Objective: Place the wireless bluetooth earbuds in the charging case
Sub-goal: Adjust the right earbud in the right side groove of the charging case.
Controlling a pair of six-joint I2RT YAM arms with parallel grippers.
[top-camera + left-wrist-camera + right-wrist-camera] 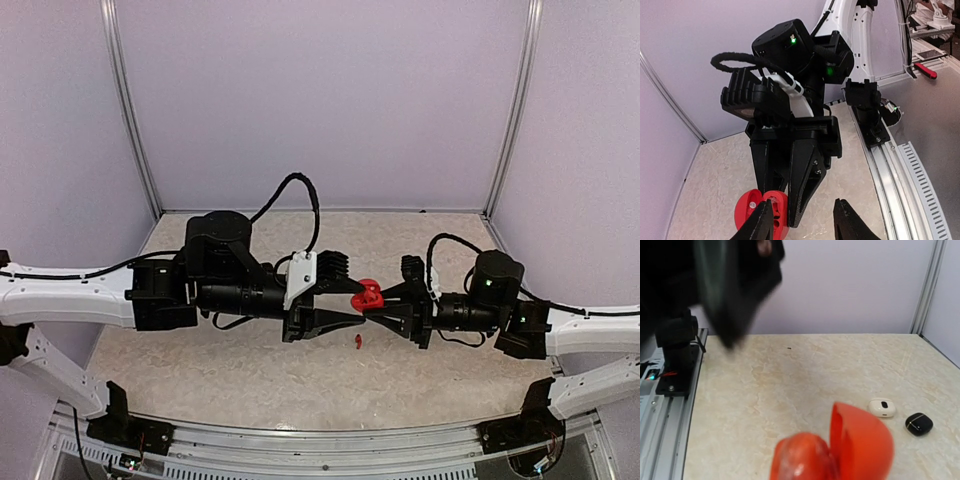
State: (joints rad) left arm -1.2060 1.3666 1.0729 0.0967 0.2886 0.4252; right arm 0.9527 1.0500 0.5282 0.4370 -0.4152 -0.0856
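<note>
Two arms: their tips are seen almost meeting above the middle of the worktop (pixel 790 380).
Grip, right: the right end effector (pixel 378 305) is closed on the red charging case (pixel 860 442), which is held in the air, clear of the surface.
Grip, left: the left end effector (pixel 804 220) is about half open, nothing is seen between its fingers, and one finger is placed just beside the case.
Loose bud: the red earbud (pixel 357 342) lies on the worktop, just below the held case in the top view, touched by nothing.
Other cases: a white case (pixel 882 407) and a black case (pixel 918 423), both apparently shut, are seen side by side on the worktop beyond the held case.
Step in hand, as judged: the left end effector is being closed in on the held case.
Best done: the case should be held steady, its open side offered to the left arm. When the bud is fetched, the fingers should be narrowed before descent, since the bud is far smaller than a finger. The bud should be pinched at its head, so that the stem is left free for its socket. A glancing touch would likely flick it away.
Case heading: the lid is swung open and stands beside the base. The cavity appears turned toward the left end effector.
Bud axis: it seems slightly longer along the near-to-far line, but it is too small for the stem end to be told.
</note>
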